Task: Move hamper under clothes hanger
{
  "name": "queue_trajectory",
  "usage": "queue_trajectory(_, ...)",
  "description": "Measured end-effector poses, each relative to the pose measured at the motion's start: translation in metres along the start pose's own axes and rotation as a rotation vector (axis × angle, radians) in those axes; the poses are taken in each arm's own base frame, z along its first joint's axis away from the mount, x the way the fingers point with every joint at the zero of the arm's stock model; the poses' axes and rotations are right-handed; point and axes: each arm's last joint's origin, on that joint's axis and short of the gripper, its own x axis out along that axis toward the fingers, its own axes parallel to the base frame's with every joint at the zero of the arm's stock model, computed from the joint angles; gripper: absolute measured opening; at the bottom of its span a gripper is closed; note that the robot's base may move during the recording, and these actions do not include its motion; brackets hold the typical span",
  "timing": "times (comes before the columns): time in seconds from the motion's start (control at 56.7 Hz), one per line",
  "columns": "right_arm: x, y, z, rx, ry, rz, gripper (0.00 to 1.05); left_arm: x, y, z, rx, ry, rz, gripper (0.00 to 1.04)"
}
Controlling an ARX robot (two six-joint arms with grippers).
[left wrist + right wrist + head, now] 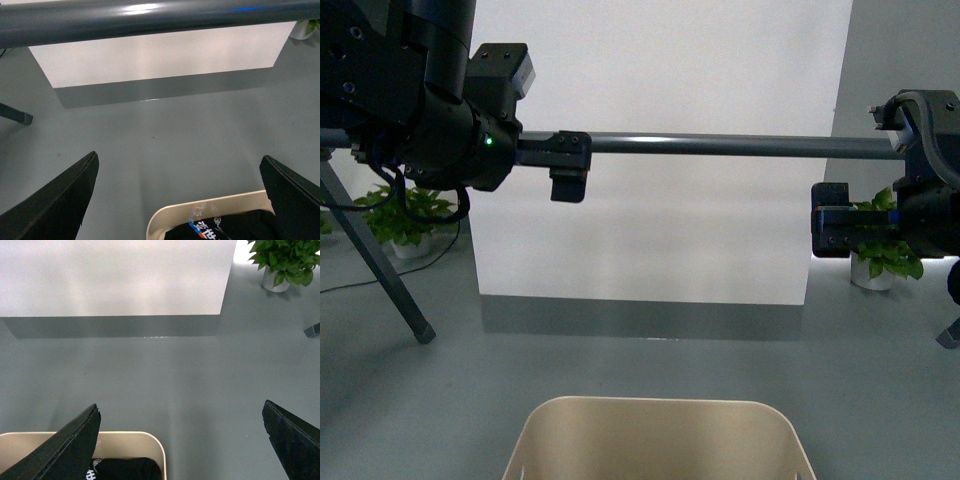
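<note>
Front view: the beige hamper (657,440) sits on the grey floor (650,365) at the near edge, short of the clothes hanger (740,144) bar crossing above; the left gripper (568,165) and right gripper (832,222) hang raised, well apart; both wrist views show fingers spread wide, holding nothing; dark clothing (225,231) lies inside the hamper.

Staged indoor test space, grey floor (650,380), white wall panel (650,150), potted plants (885,255)
</note>
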Motion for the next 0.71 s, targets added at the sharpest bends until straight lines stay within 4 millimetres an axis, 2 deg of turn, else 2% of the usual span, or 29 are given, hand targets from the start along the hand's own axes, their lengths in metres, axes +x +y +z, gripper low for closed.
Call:
queue_trajectory(0.176, -0.046, 0.007, -0.008, -0.014, -0.056, -0.006, 0.97, -0.041, -0.011, -0.014, 0.038, -0.021, -0.008, 0.98)
queue_trajectory(0.282, -0.068, 0.008, -0.008, -0.016, -0.100, -0.016, 0.97, -0.061, -0.009, -0.017, 0.037, -0.054, 0.006, 0.98)
queue_trajectory(0.335, -0.084, 0.008, -0.006, -0.011, -0.142, -0.029, 0.97, -0.078, -0.006, -0.015, 0.030, -0.097, 0.029, 0.98)
queue_trajectory(0.458, -0.112, 0.008, -0.001, 0.003, -0.236, -0.068, 0.97, -0.105, 0.000, -0.010, 0.013, -0.196, 0.067, 0.98)
queue_trajectory(0.564, -0.126, 0.009, -0.005, -0.018, -0.295, -0.131, 0.97, -0.122, 0.003, -0.010, 0.002, -0.264, 0.090, 0.98)
queue_trajectory(0.705, -0.133, 0.016, -0.011, -0.068, -0.353, -0.196, 0.97, -0.130, 0.003, -0.015, -0.010, -0.311, 0.091, 0.98)
